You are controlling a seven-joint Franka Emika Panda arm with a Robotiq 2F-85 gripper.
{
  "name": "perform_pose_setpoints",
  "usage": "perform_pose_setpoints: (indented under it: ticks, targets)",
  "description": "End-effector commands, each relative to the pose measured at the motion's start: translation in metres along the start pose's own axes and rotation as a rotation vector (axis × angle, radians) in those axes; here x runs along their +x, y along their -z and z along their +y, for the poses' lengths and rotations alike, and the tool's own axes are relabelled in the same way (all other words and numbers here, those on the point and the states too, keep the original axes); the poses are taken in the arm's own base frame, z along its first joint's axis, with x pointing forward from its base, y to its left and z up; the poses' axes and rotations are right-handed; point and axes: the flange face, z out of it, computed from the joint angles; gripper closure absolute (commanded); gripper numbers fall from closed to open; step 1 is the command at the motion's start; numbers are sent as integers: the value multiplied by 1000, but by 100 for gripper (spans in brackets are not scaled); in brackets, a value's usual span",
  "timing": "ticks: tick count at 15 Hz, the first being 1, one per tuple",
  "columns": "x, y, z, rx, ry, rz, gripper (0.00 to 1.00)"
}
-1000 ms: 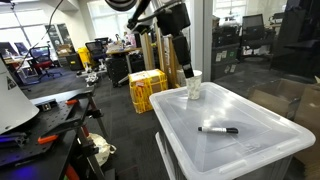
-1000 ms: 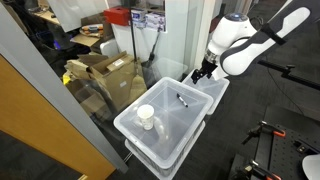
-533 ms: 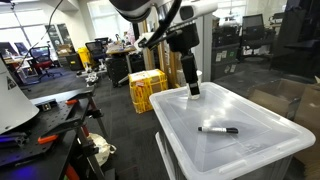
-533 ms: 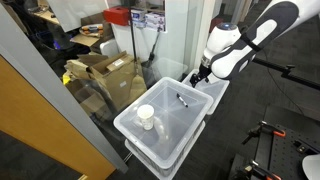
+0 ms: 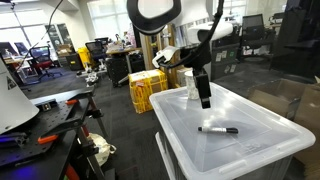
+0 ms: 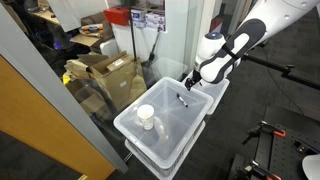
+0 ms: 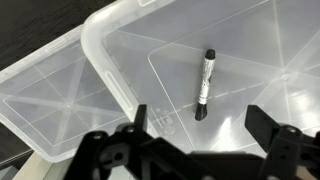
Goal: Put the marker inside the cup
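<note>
With the end effector [image 7: 198, 121] hanging jaws apart over one end of the marker [image 7: 206, 83], which lies flat on the clear bin lid [image 7: 270, 50] well apart from the cup [image 6: 146, 117], I'd centre over the barrel, straddle it crosswise, then close gently.

Smooth, glossy, see-through plastic bin lid [image 7: 260, 70] with moulded ribs, slim marker [image 7: 205, 84] in black plastic with a slight sheen, whitish opaque paper cup [image 6: 146, 117], matt black gripper [image 7: 197, 128], glossy white arm shell [image 6: 250, 35], matt brown cardboard boxes [image 6: 105, 72]
</note>
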Motion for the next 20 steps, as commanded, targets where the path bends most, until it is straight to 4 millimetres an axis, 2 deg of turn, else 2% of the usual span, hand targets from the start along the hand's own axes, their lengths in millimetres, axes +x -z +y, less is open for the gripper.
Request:
perform_pose_setpoints:
  ticks: [1, 7, 20]
  targets:
    - [15, -18, -6, -4, 14, -22, 0]
    - [23, -47, -13, 0, 12, -45, 0]
    - [35, -94, -24, 28, -1, -58, 0]
